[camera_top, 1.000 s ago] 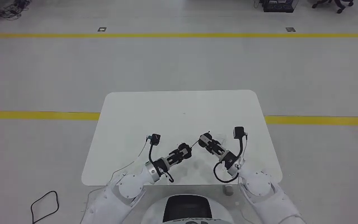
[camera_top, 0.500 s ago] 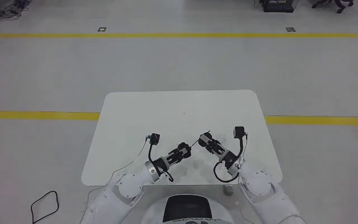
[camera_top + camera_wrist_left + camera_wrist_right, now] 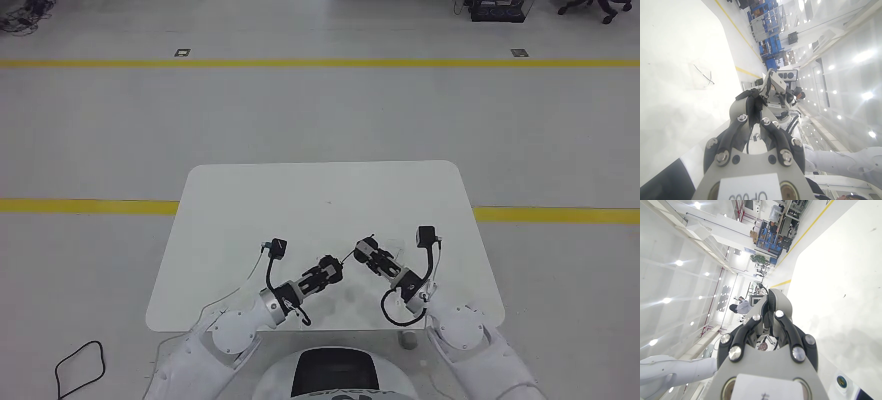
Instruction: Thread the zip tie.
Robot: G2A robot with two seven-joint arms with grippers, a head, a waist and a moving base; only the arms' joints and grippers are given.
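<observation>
Over the near middle of the white table point(image 3: 300, 200) my two grippers meet tip to tip. The left gripper point(image 3: 331, 267) is shut, and a short black end of the zip tie point(image 3: 741, 96) pokes out beside its fingertips point(image 3: 753, 94). The right gripper point(image 3: 362, 250) faces it from the other side, its ribbed pads point(image 3: 770, 302) pressed together. A thin dark strip, the zip tie point(image 3: 346, 259), bridges the small gap between the two tips. Where the strip enters the right fingers is hidden. The right gripper point(image 3: 774, 85) stands just behind the left fingertips.
A thin dark strand point(image 3: 704, 75) lies curled on the table beyond the grippers, on a faint clear sheet. The table's near edge point(image 3: 330, 328) runs just under both forearms. Yellow floor lines point(image 3: 320, 63) run behind the table.
</observation>
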